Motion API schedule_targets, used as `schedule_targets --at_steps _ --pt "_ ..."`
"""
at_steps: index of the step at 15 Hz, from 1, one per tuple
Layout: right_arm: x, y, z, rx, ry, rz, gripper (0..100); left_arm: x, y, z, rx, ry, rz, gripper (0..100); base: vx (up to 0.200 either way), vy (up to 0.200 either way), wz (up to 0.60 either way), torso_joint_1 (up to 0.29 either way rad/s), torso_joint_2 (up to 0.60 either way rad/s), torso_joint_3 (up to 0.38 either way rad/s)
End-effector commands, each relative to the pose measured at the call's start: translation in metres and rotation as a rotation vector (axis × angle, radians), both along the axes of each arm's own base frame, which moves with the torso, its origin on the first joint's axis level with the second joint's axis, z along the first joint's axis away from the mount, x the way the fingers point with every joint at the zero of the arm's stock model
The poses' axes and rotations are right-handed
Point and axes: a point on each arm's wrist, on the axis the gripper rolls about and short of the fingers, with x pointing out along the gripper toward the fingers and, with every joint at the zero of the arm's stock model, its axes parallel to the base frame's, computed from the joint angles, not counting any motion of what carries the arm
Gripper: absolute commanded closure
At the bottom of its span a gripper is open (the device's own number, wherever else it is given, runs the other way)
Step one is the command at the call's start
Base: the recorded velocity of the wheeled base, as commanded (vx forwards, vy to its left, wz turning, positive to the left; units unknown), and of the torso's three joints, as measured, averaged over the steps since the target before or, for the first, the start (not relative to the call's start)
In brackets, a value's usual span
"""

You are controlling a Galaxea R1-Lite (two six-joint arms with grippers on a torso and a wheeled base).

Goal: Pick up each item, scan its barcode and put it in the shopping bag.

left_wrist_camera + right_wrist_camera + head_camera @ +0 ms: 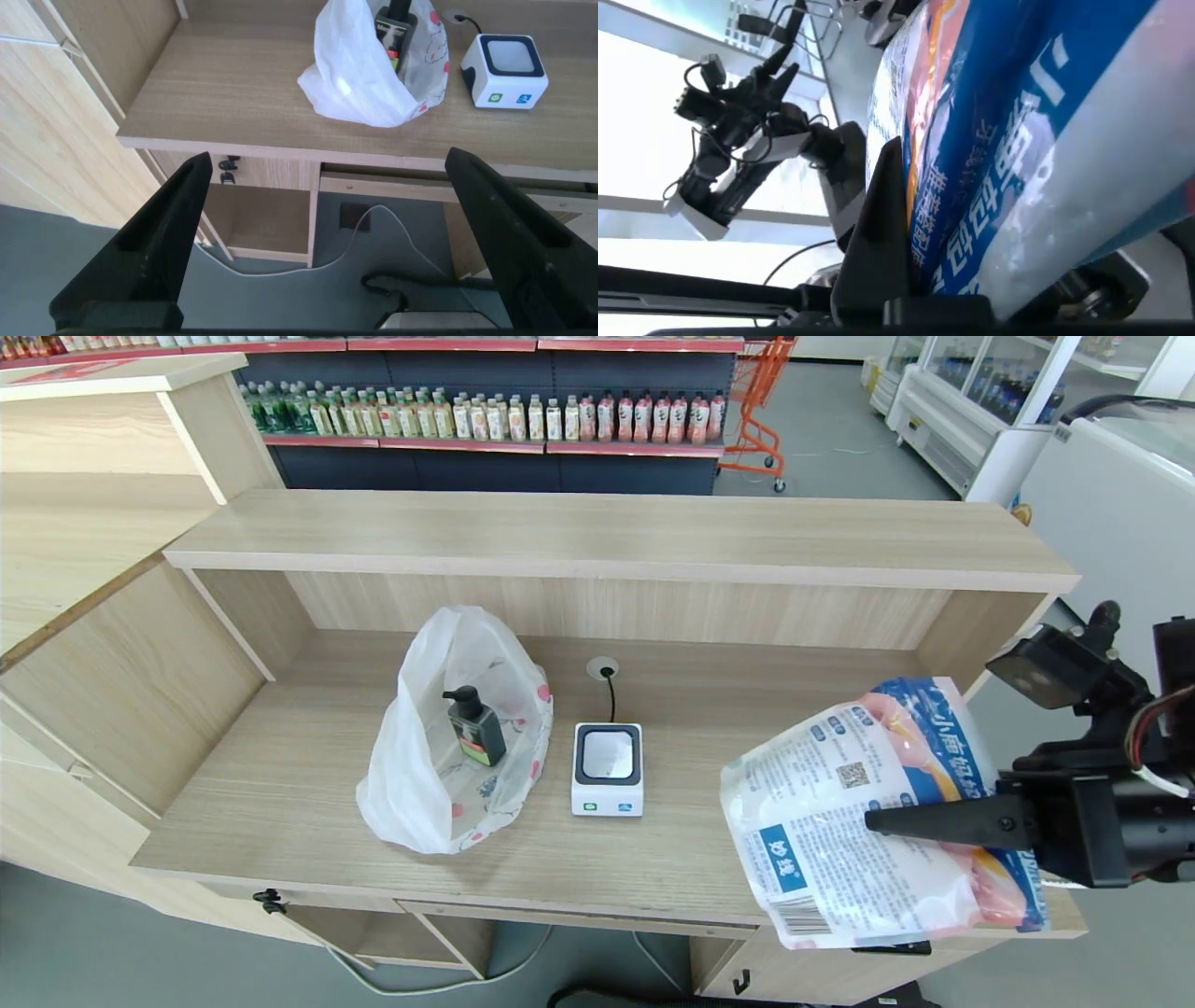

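Observation:
A white, blue and pink pouch of dental floss picks hangs above the counter's front right corner, with my right gripper shut on it. Its printed back faces up and its barcode sits at the lower edge. In the right wrist view the pouch lies against a black finger. The white scanner stands mid-counter. To its left stands the open plastic shopping bag with a dark pump bottle in it. My left gripper is open and holds nothing, above and in front of the counter's edge, with the bag beyond.
The scanner's cable runs to a grommet near the back wall. A raised ledge and side walls box in the counter. Cables hang under the desk. Drink shelves and freezers stand behind.

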Motion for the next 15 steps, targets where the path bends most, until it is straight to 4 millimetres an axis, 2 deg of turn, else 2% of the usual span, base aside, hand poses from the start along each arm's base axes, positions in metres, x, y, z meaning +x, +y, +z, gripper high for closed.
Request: schedule_targets --at_steps 1,6,15 --pt "-0.009 0.008 0.01 0.024 0.019 0.027 100 0.0 0.0 0.0 0.0 0.0 0.0 0 0.0 0.0 0.0 0.0 0.0 0.0" --pt "-0.014 0.019 0.005 0.022 0.078 0.078 100 0.0 0.0 0.0 0.0 0.0 0.0 0 0.0 0.0 0.0 0.0 0.0 0.0" --pt "-0.02 0.022 0.006 -0.003 0.137 0.057 100 0.0 0.0 0.0 0.0 0.0 0.0 0 0.0 0.0 0.0 0.0 0.0 0.0"
